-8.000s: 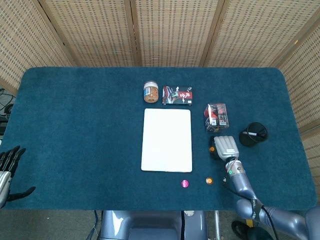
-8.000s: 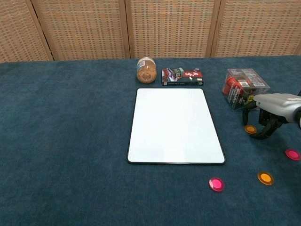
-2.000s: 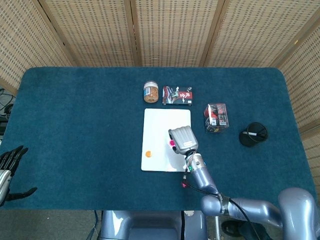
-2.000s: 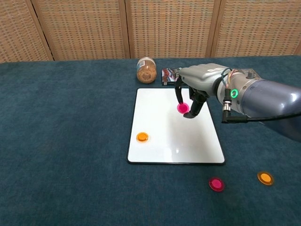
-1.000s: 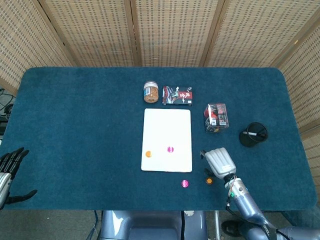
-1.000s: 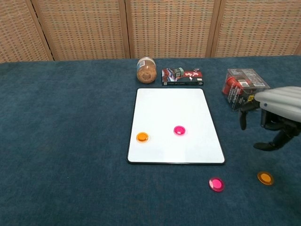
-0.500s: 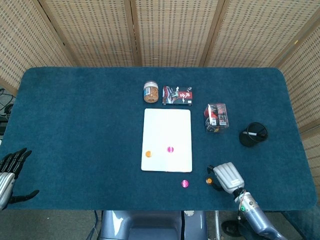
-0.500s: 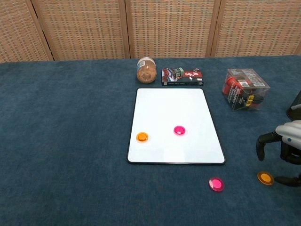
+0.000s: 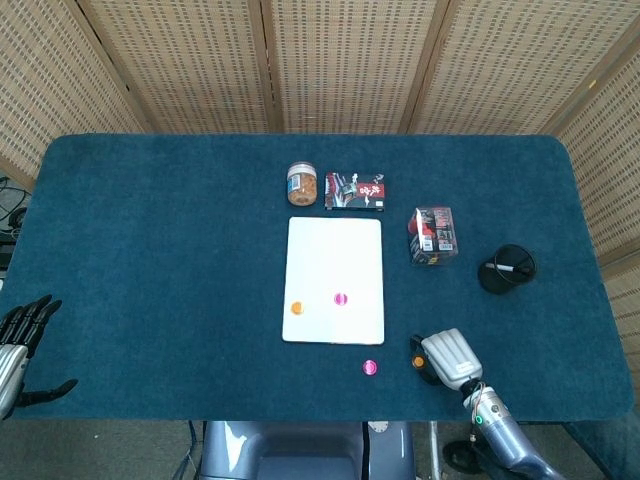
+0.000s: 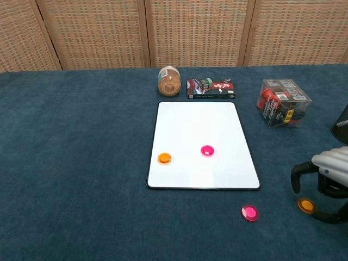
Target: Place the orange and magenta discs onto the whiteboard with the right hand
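The whiteboard (image 9: 335, 250) (image 10: 198, 125) lies flat mid-table with one orange disc (image 9: 296, 308) (image 10: 164, 158) and one magenta disc (image 9: 341, 299) (image 10: 207, 150) on it. A second magenta disc (image 9: 370, 367) (image 10: 250, 212) lies on the cloth just below the board's near right corner. A second orange disc (image 9: 418, 362) (image 10: 306, 205) lies further right. My right hand (image 9: 447, 360) (image 10: 326, 173) hovers low over it, fingers spread and curved down on either side, holding nothing. My left hand (image 9: 20, 335) rests open at the far left edge.
Behind the board stand a jar (image 9: 302, 184) (image 10: 169, 81) and a flat card box (image 9: 354, 191) (image 10: 211, 88). A clear box with red contents (image 9: 434, 235) (image 10: 283, 103) and a black round holder (image 9: 507, 267) sit to the right.
After leaving the magenta disc on the board, my right hand swung right and toward the near edge. In the last half second it settled around the loose orange disc.
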Available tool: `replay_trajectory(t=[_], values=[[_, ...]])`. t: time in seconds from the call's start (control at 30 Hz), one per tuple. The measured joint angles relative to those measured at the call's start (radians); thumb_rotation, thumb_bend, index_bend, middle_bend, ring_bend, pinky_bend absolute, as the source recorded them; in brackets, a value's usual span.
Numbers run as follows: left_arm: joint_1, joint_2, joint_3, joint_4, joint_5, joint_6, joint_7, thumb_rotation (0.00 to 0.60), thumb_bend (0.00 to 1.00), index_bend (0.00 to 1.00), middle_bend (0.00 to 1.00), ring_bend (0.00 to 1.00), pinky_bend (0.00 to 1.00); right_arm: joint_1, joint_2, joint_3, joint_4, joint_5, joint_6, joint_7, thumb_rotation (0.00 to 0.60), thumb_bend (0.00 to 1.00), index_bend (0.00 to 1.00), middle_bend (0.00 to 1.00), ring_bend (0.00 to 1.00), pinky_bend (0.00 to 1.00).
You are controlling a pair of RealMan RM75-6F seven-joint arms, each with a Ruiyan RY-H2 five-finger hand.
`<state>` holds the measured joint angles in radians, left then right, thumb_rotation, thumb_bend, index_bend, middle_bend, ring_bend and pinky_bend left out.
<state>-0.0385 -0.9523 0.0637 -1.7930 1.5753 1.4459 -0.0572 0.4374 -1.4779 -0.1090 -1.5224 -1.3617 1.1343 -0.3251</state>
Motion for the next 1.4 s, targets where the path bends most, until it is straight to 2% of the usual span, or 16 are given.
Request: replay_trajectory(t=[0.53,0.7,0.87,1.23,1.4], values=[[-0.002,0.0,-0.002,-0.001,-0.005,-0.004,0.003,0.6,0.0,0.0,0.0,0.0,0.0,-0.013,-0.003,0.022,0.024,0.024,-0.052,-0.02,0.6,0.31,0.42,1.0,1.0,1.0],[-0.002,0.0,-0.002,-0.002,-0.007,-0.005,0.004,0.6,0.0,0.0,0.0,0.0,0.0,-0.015,-0.002,0.028,0.024,0.031,-0.07,-0.027,0.6,0.31,0.54,1.0,1.0,1.0],[-0.003,-0.001,-0.001,-0.002,-0.006,-0.007,0.005,0.6,0.0,0.0,0.0,0.0,0.0,-0.021,-0.005,0.029,0.028,0.01,-0.065,-0.007,0.6,0.31,0.57,1.0,1.0,1.0],[-0.004,0.001,-0.002,-0.003,-0.009,-0.009,0.002,0.6,0.0,0.0,0.0,0.0,0.0,-0.026,-0.006,0.048,0.018,-0.012,-0.062,0.02,0.6,0.31,0.58,1.0,1.0,1.0],[-0.005,0.0,-0.001,-0.003,-0.008,-0.012,0.004,0.6,0.0,0.0,0.0,0.0,0.0,-0.004,0.006,0.084,-0.036,-0.009,-0.065,-0.007,0.6,0.31,0.58,1.0,1.0,1.0]])
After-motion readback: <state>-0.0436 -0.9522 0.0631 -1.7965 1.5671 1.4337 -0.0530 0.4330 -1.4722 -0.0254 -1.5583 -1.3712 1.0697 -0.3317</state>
